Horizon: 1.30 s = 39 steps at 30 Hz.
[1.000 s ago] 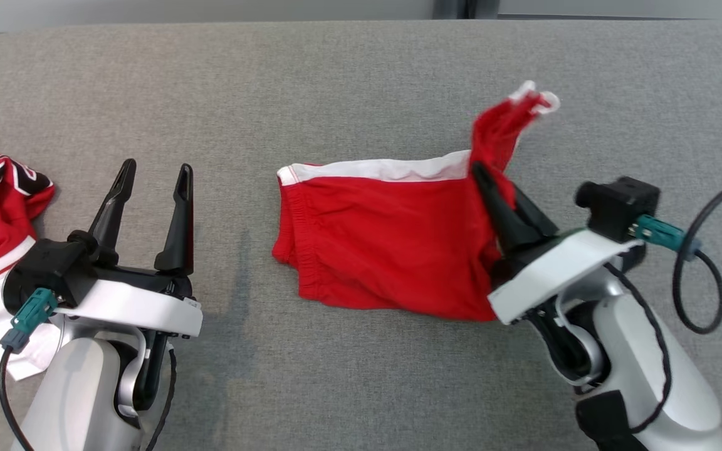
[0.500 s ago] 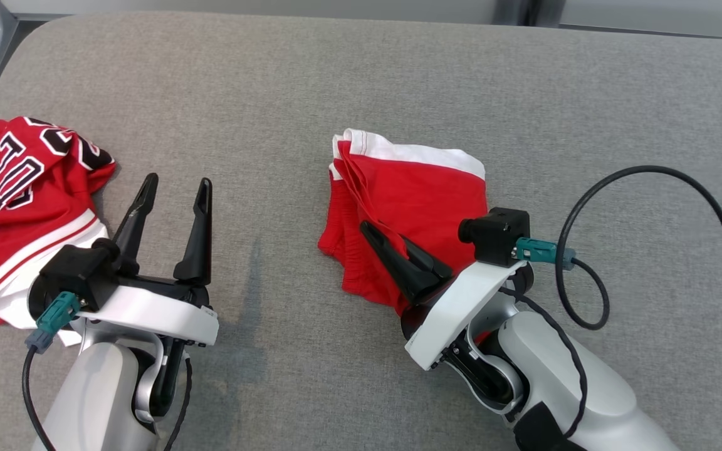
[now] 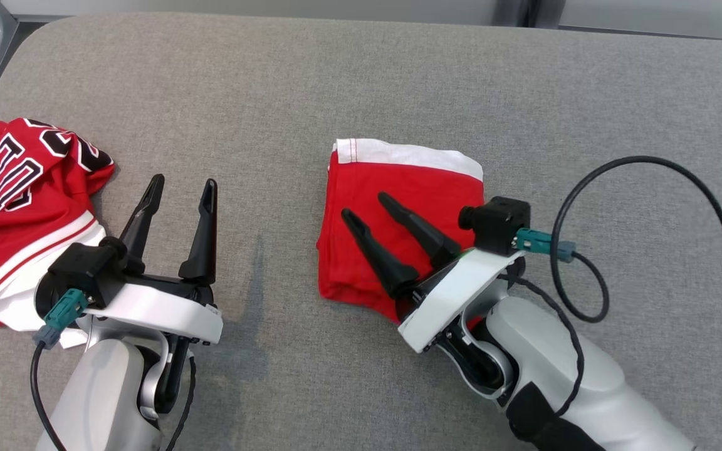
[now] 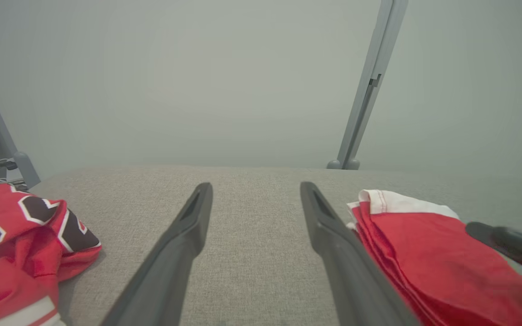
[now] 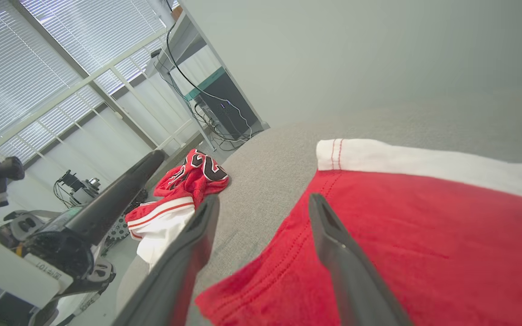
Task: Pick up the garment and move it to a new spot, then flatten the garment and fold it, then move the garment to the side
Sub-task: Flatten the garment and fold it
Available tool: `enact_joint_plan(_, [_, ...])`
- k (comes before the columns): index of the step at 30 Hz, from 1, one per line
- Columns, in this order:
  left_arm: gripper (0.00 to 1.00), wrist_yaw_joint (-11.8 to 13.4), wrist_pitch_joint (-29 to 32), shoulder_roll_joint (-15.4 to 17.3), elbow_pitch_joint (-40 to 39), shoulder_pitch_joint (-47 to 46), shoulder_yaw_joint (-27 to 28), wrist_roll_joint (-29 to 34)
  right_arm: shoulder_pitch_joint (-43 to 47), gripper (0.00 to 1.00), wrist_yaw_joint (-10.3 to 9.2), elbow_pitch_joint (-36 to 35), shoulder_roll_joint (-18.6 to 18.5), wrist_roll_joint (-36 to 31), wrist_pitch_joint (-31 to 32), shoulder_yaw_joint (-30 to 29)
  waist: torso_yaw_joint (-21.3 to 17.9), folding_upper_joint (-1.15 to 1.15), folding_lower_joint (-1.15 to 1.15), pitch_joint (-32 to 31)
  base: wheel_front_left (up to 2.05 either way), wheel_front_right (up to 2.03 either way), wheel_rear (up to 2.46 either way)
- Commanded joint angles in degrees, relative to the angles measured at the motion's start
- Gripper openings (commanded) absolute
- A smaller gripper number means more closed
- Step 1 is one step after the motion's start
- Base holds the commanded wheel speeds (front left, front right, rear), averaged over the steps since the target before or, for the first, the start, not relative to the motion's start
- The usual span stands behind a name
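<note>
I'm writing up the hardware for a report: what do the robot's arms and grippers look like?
Both match. The left gripper and right gripper each have two long, tapered black fingers on a black base, mounted to a white wrist plate over a rounded silver-grey forearm. A black camera block sits at each wrist, with a teal connector feeding a black cable.

Pale grey forearms (image 3: 561, 376), white wrist plates (image 3: 455, 294), long black gripper fingers (image 3: 376, 254), teal plugs (image 3: 527, 239), looping black cables (image 3: 649, 161).
</note>
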Motion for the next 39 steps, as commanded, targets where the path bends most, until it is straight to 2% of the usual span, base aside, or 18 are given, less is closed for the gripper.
enact_joint_plan(1, [1.0,-0.1,-0.2,0.4,0.2,-0.9,0.0,-0.2,-0.7,1.0,0.04,0.4,-0.4,0.3,-0.8,-0.7,-0.2,0.0,0.0,-0.2,0.0,0.0,0.0])
enact_joint_plan(6, [1.0,0.6,-0.3,0.8,0.0,-0.3,0.3,-0.3,-1.1,1.0,0.04,0.8,-0.5,-4.5,-2.2,-6.8,-1.2,0.0,0.0,-0.6,0.0,0.0,0.0])
enact_joint_plan(10, [1.0,1.3,-0.3,0.9,-0.5,0.6,0.7,-0.4,1.2,1.0,0.04,-0.6,-0.4,-13.2,-2.1,-17.8,-2.3,0.0,0.0,-1.1,0.0,0.0,0.0])
enact_joint_plan(16, [1.0,2.1,0.0,1.7,-1.6,1.4,1.3,-0.8,8.3,1.0,0.03,-6.7,-1.4,-26.2,-2.2,-33.8,-3.8,0.0,0.0,-1.8,0.0,0.0,0.0])
enact_joint_plan(21, [1.0,2.8,0.1,2.5,-2.3,3.1,1.9,-1.0,13.6,1.0,0.04,-10.6,-1.6,-32.1,-1.4,-40.9,-5.2,0.0,0.0,-3.1,0.0,0.0,0.0])
enact_joint_plan(30, [1.0,4.8,1.1,3.5,-5.2,8.5,2.8,-1.6,23.2,1.0,0.04,-17.6,-1.4,-37.0,3.5,-46.6,-7.3,0.0,0.0,-6.9,0.0,0.0,0.0])
enact_joint_plan(39, [1.0,6.3,2.6,4.6,-8.3,13.2,3.1,-1.6,29.2,1.0,0.04,-21.6,-1.1,-37.6,5.8,-47.5,-7.8,0.0,0.0,-9.5,0.0,0.0,0.0])
